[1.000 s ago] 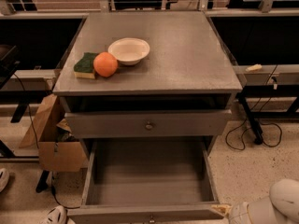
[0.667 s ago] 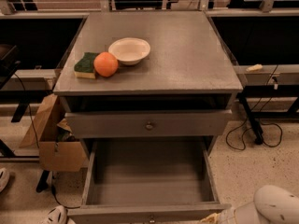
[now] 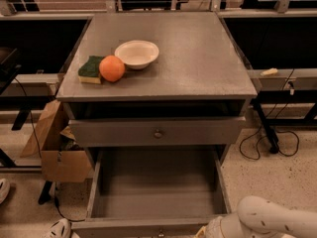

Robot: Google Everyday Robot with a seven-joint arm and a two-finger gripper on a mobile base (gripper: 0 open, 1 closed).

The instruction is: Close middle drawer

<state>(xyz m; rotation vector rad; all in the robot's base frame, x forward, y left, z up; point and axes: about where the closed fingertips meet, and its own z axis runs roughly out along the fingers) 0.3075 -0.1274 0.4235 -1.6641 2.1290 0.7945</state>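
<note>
Grey metal made up the cabinet (image 3: 198, 58) we saw from above; its middle drawer (image 3: 158, 187) stood pulled far out towards us, bare inside, its front cut by the lower edge of the view; above it the upper drawer (image 3: 114, 132) sat slightly forward of the frame, with a dark gap under the top. At the lower right, the white arm (image 3: 270, 219) lay just beside the open drawer's front right corner, further left than a moment before, while the drawer itself had not shifted. A cardboard box (image 3: 57, 157) leaned by the cabinet's left side. On the top's left part a cream bowl (image 3: 136, 53) touched an orange (image 3: 112, 68), which rested against a green sponge (image 3: 90, 68). The gripper (image 3: 202, 230) showed only as a sliver at that corner; whether it was apart or together we could not tell.
</note>
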